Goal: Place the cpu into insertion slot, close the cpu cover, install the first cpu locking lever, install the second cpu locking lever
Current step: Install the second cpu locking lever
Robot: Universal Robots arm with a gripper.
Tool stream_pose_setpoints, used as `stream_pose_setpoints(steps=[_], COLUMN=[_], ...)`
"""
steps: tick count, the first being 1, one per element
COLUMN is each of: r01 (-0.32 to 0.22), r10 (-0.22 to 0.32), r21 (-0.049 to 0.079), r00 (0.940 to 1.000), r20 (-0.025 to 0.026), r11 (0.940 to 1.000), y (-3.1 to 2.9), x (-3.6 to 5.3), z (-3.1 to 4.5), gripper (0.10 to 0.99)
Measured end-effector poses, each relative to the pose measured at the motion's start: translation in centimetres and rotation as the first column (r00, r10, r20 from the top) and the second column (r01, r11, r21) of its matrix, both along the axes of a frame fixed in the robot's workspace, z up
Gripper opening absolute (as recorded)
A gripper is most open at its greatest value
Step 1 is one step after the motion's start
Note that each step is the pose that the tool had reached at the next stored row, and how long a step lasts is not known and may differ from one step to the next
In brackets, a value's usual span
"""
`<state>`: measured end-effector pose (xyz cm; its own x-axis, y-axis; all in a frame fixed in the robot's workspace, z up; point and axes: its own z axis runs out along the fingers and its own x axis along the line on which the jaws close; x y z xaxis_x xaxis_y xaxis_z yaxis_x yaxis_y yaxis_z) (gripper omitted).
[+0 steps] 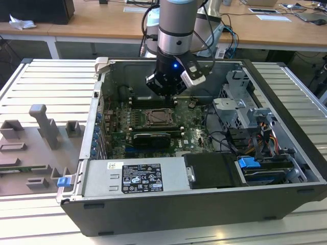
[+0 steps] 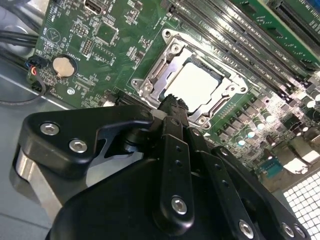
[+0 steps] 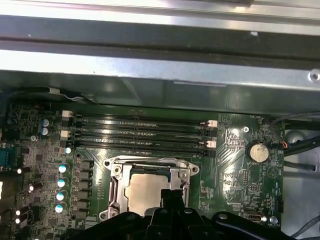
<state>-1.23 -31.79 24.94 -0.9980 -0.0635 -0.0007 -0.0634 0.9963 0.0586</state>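
The cpu (image 2: 197, 85) lies flat in the insertion slot (image 1: 157, 118) in the middle of the green motherboard, its pale top (image 3: 142, 192) showing. The silvery cpu cover (image 2: 159, 67) is down over it as a frame around its edges (image 3: 116, 186). My gripper (image 1: 165, 93) hangs just above the slot's far side, inside the open computer case. In both wrist views its black fingers (image 2: 172, 112) are pressed together with nothing between them, their tips (image 3: 172, 196) at the socket's edge. I cannot tell how the locking levers stand.
Long black memory slots (image 3: 140, 132) run beside the socket. A white-labelled power supply box (image 1: 135, 176) fills the case front, a black card (image 1: 152, 138) lies before the socket, and a drive cage with cables (image 1: 240, 109) stands on the exterior view's right. Grey fixtures (image 1: 36, 148) sit outside, left.
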Motion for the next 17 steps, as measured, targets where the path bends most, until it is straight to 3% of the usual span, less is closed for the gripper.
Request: stream_pose_setpoints(steps=[5, 12, 17], r01=[0.0, 0.0, 0.0], r10=[0.0, 0.0, 0.0], r21=[0.0, 0.002, 0.012], r00=[1.0, 1.0, 1.0], r20=[0.0, -0.0006, -0.0078], r11=[1.0, 1.0, 0.9999], y=[-0.43, -2.05, -2.97], x=[0.0, -0.02, -0.02], z=[-0.03, -0.14, -0.44], gripper=[0.11, 0.11, 0.11])
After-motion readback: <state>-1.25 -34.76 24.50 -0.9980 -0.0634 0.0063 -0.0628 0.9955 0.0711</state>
